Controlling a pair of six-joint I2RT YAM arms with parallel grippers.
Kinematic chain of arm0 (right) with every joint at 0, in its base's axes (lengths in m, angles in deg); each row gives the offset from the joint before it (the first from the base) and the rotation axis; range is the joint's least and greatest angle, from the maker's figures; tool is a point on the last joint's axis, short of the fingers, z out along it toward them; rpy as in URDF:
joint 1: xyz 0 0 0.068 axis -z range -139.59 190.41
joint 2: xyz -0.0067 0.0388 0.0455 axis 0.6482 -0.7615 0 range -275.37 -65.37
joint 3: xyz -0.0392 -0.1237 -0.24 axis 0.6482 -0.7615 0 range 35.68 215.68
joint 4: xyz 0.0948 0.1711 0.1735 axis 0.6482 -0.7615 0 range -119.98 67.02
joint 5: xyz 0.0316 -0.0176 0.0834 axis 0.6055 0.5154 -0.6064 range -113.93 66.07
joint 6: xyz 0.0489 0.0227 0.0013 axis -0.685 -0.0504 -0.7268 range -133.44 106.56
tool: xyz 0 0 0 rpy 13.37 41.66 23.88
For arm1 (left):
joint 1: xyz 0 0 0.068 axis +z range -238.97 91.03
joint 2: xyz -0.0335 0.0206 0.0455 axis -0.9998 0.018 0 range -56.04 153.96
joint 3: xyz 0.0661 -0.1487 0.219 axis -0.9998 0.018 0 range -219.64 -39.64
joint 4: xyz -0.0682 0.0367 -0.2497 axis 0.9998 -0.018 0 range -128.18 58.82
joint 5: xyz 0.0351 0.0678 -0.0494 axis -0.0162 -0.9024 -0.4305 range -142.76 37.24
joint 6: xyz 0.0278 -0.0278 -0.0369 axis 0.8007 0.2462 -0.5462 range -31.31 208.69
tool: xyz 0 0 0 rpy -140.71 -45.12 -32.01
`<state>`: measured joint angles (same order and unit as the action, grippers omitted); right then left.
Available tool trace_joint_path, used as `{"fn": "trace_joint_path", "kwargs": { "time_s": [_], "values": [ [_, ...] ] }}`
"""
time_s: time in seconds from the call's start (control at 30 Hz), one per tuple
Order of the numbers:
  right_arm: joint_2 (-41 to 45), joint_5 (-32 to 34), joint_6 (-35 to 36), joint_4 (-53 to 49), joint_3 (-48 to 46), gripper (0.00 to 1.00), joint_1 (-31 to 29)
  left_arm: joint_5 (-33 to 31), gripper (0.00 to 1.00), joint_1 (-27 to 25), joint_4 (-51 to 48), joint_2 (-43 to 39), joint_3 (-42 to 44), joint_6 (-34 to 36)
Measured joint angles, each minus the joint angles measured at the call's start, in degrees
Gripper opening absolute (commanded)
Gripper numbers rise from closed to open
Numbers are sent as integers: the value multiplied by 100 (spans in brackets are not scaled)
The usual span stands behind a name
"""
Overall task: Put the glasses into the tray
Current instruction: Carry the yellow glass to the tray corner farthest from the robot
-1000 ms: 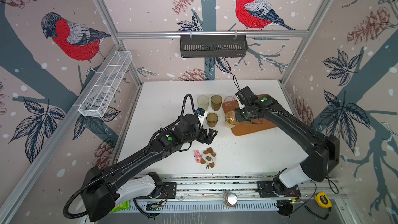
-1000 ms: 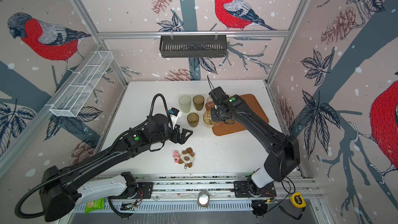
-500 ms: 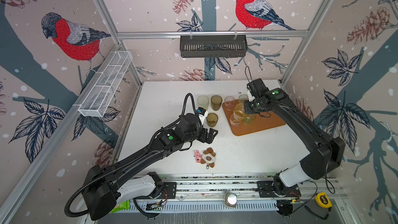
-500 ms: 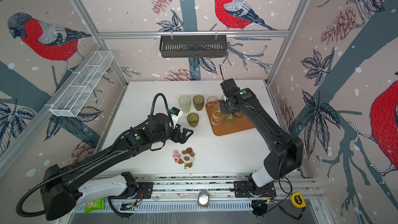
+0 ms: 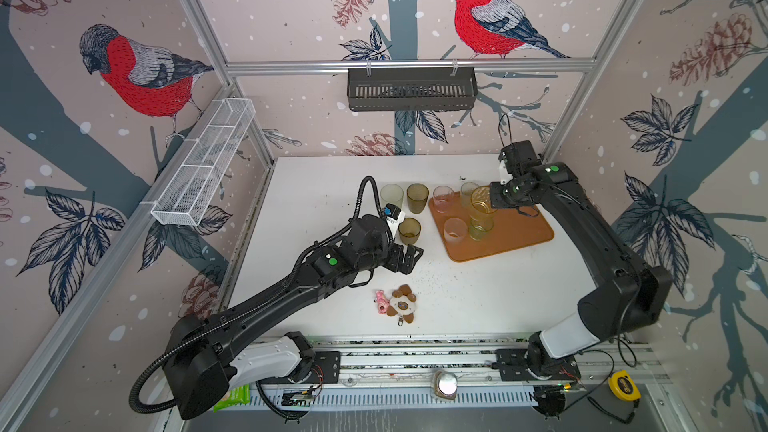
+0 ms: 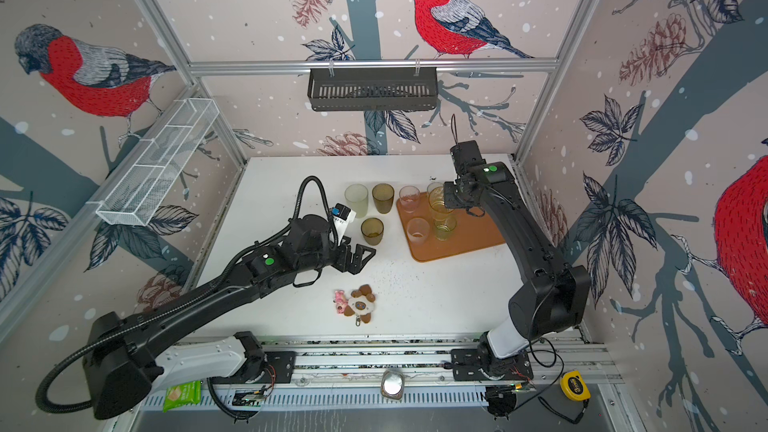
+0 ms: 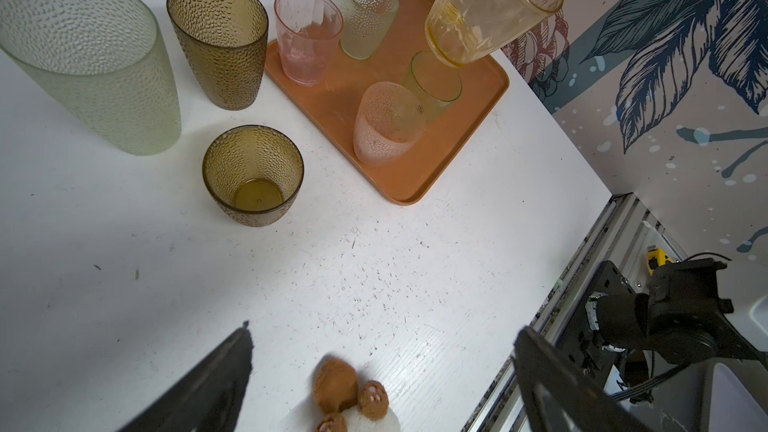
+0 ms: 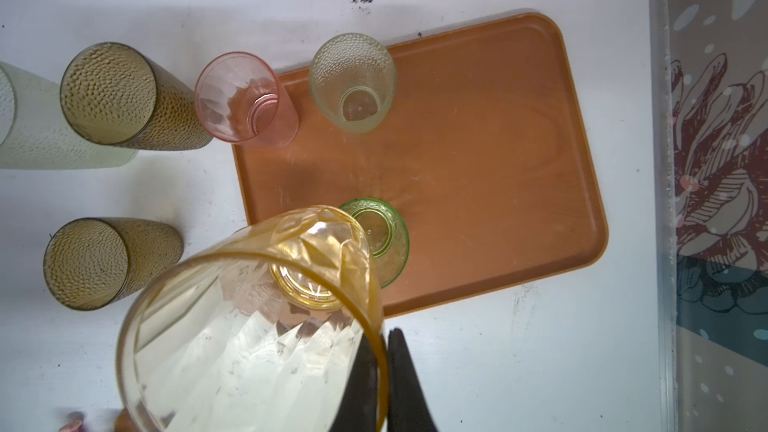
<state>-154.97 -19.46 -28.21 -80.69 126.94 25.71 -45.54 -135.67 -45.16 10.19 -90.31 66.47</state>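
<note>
My right gripper [image 8: 382,338] is shut on the rim of a yellow-amber glass [image 8: 249,347], held tilted above the orange tray [image 5: 519,230] and over a green glass [image 8: 386,234]. On the tray also stand a pink glass [image 5: 443,198], a pale dotted glass [image 5: 467,191] and a frosted glass [image 5: 455,231]. Left of the tray, on the table, are a tall pale green glass [image 5: 391,197], a tall brown glass [image 5: 417,198] and a short brown glass [image 5: 409,230]. My left gripper [image 5: 409,257] hangs open and empty just in front of the short brown glass.
A plush keychain toy [image 5: 397,303] lies on the table near the front, below my left gripper. A black slotted basket [image 5: 411,89] hangs on the back wall and a white wire basket [image 5: 203,168] on the left wall. The tray's right half is bare.
My right gripper has carried the yellow-amber glass from the tray's left edge rightward and back, over the tray. The left arm has barely moved.
</note>
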Motion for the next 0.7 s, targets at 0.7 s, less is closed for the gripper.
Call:
{"fn": "trace_joint_path", "kwargs": {
  "time_s": [0.7],
  "values": [
    [-828, -273, 275, 317, 713, 2, 922, 33, 98, 0, 83, 647, -503, 271]
  ]
}}
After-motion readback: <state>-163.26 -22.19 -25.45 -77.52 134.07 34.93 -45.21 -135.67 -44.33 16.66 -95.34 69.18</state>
